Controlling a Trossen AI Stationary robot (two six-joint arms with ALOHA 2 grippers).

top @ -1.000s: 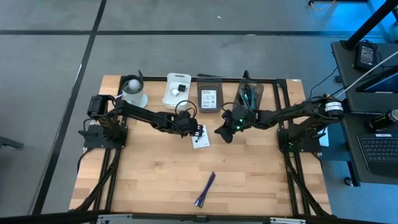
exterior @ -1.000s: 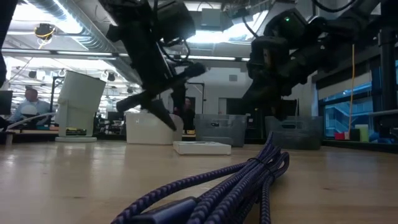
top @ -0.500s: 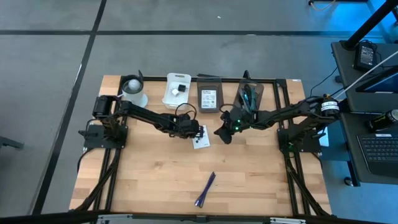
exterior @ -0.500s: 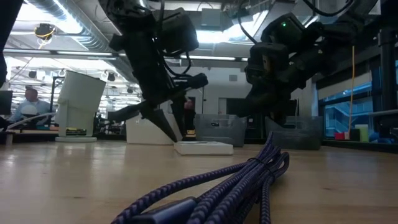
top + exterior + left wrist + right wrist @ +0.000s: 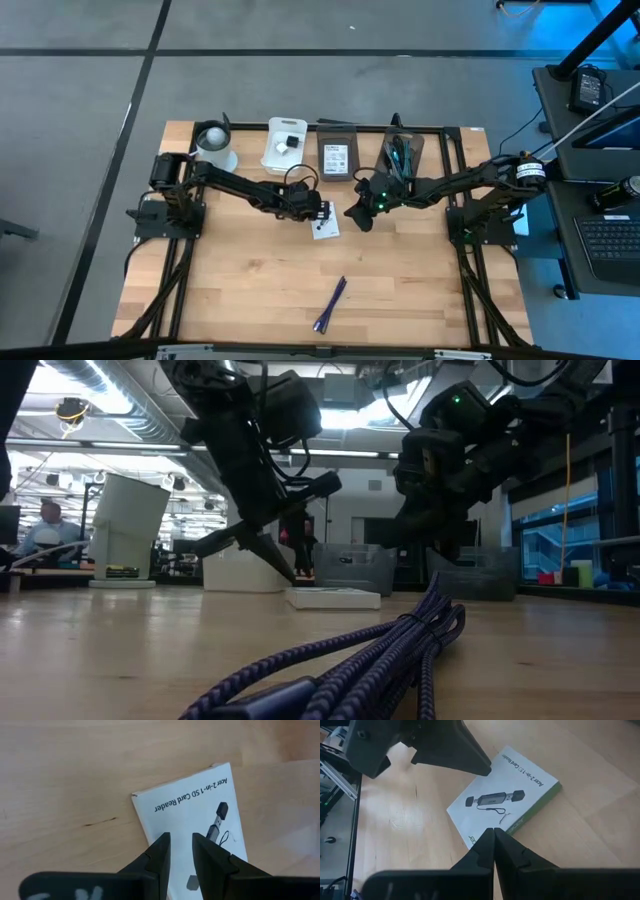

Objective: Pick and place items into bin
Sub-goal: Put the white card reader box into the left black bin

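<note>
A white printed box reading "Acer 2-in-1 SD Card Reader" (image 5: pixel 324 228) lies flat on the wooden table near its middle. My left gripper (image 5: pixel 314 211) hangs just over the box's left edge (image 5: pixel 150 815), open by a narrow gap, fingers pointing down. My right gripper (image 5: pixel 356 216) hovers shut to the right of the box (image 5: pixel 505 795), clear of it. A purple braided cable (image 5: pixel 330 303) lies toward the near edge and fills the front of the low view (image 5: pixel 380 650). My left gripper's fingertips (image 5: pixel 160 847) stand over the box near its left edge (image 5: pixel 150 815), coming from above. I cannot tell whether they touch it.
Along the far edge stand a white bin (image 5: pixel 283 145) holding small cubes, a clear bin (image 5: pixel 336 156) with a printed card, and a clear bin (image 5: pixel 404 152) with teal items. A white cup-like object (image 5: pixel 213 148) sits at the far left. Bare wood lies left and right of the cable.
My left gripper has moved down and a little toward the table's right, closing in on the white box.
</note>
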